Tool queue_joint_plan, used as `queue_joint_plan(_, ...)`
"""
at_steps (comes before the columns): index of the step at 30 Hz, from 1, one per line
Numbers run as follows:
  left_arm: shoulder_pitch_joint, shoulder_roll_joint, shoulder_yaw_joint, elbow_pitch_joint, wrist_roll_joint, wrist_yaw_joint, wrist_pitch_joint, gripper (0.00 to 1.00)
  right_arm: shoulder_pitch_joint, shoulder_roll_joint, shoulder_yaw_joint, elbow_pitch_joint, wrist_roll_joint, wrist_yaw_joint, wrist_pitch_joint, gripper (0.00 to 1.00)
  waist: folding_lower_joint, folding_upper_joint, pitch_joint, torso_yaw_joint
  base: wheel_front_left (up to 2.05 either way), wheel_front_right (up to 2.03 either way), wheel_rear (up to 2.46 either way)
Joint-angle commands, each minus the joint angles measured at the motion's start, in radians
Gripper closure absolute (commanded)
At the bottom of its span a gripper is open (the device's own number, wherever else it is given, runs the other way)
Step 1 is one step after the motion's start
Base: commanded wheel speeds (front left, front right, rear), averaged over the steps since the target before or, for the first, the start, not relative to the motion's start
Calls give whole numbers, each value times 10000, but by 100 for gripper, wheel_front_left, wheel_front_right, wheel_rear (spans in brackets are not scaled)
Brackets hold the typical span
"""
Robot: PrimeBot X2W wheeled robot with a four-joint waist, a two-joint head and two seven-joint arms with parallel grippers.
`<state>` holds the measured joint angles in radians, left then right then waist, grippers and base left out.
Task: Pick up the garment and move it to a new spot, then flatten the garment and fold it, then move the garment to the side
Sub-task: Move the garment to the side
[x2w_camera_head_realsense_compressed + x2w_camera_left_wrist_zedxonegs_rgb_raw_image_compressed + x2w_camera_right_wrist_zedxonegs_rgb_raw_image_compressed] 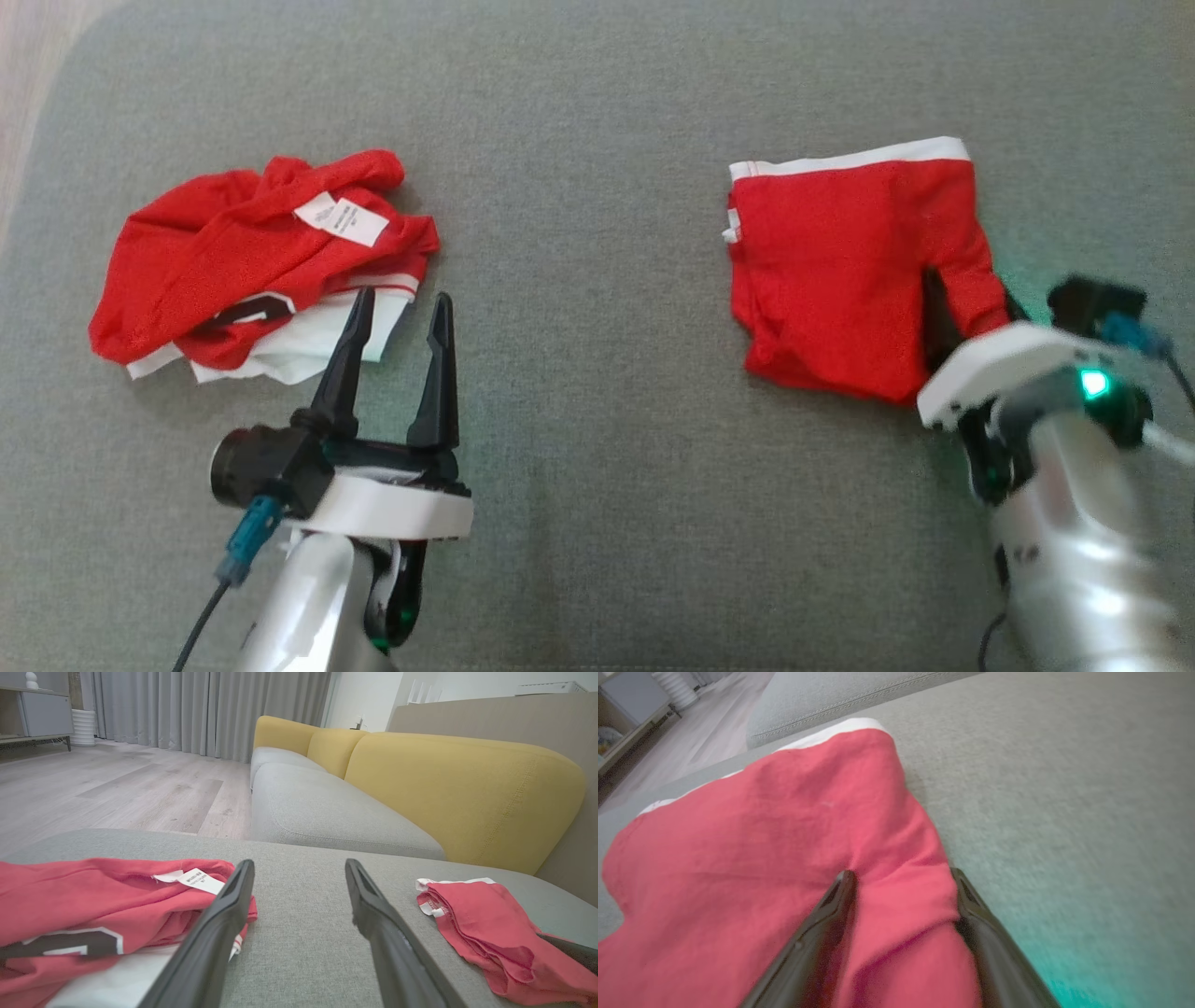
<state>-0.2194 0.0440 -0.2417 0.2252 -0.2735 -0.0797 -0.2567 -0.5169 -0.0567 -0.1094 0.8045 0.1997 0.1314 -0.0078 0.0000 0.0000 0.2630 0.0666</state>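
On the left of the grey cushion (597,439), a crumpled red jersey (261,252) lies just beyond the left gripper (402,297). Its fingers point far, spread and empty. At right lie folded red shorts (831,271), waistband far. The right gripper (901,872), angled in from near-right, straddles one leg, its fingers apart and not pinching.

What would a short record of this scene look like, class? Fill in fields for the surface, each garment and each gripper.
Surface: grey cushion
Robot's left side: crumpled red and white garment, white label facing up
Robot's right side: folded red garment, white waistband along its far edge
Left gripper: open, empty, fingertips at the crumpled garment's near edge
Right gripper: open, a fold of the folded red garment lying between its fingers
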Motion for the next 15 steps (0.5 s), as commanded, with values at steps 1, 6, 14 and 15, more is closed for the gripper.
queue_joint_plan(1,-378,62,215,-259,-61,-4,-51,0,-224,64,416,113,-188,-7,211,0,0,0,74,55,0,0,0)
queue_joint_plan(6,-439,62,298,-213,-37,14,-51,0,-575,64,1168,503,-876,-7,92,100,0,0,82,-28,0,0,0)
queue_joint_plan(14,-321,62,461,-190,0,25,-51,0,-957,-735,2357,40,-1758,-7,-223,100,0,0,-288,-466,0,0,0)
queue_joint_plan(15,-313,62,485,-205,4,23,-51,0,-996,-997,2525,-62,-1796,-7,-156,100,0,0,-300,-510,0,0,0)
